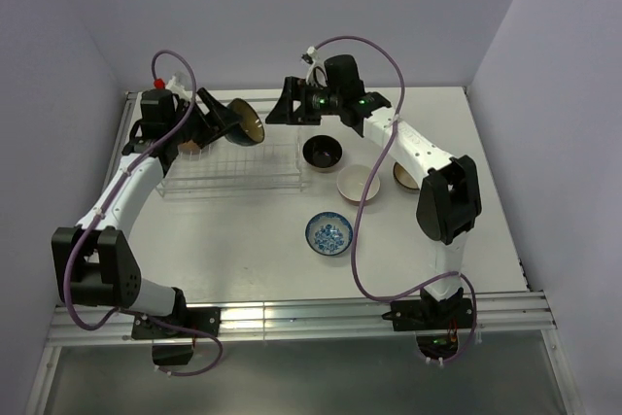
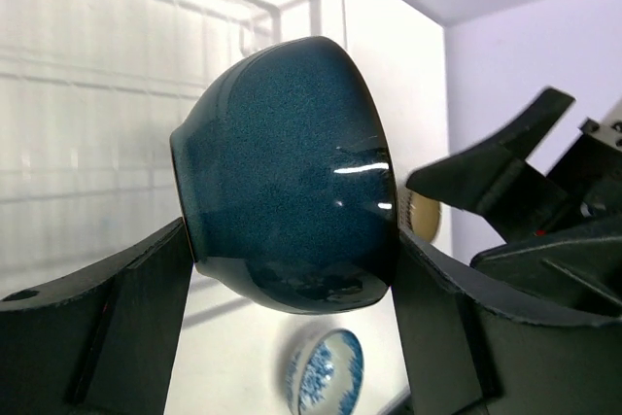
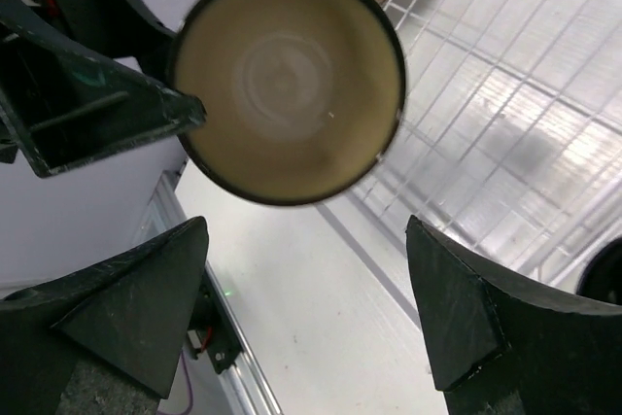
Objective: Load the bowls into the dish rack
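The left pincer (image 2: 292, 264) holds a bowl (image 1: 246, 121) with its jaws mostly open, one finger on the rim and the other on the foot. The bowl is dark blue outside and tan inside. It is held in the air over the far middle part of the dish rack (image 1: 233, 170), tipped on its side. Its mouth faces right and its foot faces left, so its axis runs left to right. The left arm rises from its near-left base, bends at the elbow, and runs far along the left side, with its wrist turned right. Below that wrist, a tan bowl in the rack (image 1: 189, 146) sits at the far left corner.

The right pincer (image 3: 306, 230) is wide open and holds nothing. It points left at the held bowl's mouth, with its tips close to the rim but apart from it. The right arm bends at its elbow on the right, and its forearm reaches far and left.

On the table (image 1: 243, 259), right of the rack, are a black bowl (image 1: 322, 152), a white bowl (image 1: 358, 184) and a patterned bowl (image 1: 329, 234). Another tan bowl (image 1: 403, 178) is half hidden by the right forearm.
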{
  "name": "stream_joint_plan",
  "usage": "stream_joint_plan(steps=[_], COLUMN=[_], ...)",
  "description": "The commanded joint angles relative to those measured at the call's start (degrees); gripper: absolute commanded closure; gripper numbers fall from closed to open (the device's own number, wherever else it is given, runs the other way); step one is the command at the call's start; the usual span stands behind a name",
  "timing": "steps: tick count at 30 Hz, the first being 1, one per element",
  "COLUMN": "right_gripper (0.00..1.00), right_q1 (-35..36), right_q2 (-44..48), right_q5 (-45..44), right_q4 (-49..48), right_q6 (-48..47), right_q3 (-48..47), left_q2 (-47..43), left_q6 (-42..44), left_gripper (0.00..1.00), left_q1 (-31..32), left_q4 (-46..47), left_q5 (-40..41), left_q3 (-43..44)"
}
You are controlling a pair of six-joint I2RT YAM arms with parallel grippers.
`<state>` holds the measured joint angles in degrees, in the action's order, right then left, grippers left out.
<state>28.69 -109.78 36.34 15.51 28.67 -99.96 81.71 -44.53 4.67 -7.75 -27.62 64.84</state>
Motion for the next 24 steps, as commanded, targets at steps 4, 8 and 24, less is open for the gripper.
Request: stream_joint_plan(steps=[4,8,24], right_gripper=[0.10,0.10,0.32], right_q1=[-1.2,-1.1,-1.1], right_q2=[1.5,1.2,-2.7], right_q5=[-5.3,-10.4,-12.6], right_q4=[2.2,5.3,9.6], right_q6=[-2.5,-4.3,-5.6], right_q3=[-1.6,-1.6,-2.4], left_q2=[0.9,2.0,5.2], left_q6=[6.2,11.5,23.0], left_gripper=[1.00,1.00,1.00], left_q1=[-0.5,-0.4,1.3], left_q4=[1.4,-0.6,-4.4], left_q5=[6.5,11.2,24.4], left_q3=[7.8,10.0,13.4])
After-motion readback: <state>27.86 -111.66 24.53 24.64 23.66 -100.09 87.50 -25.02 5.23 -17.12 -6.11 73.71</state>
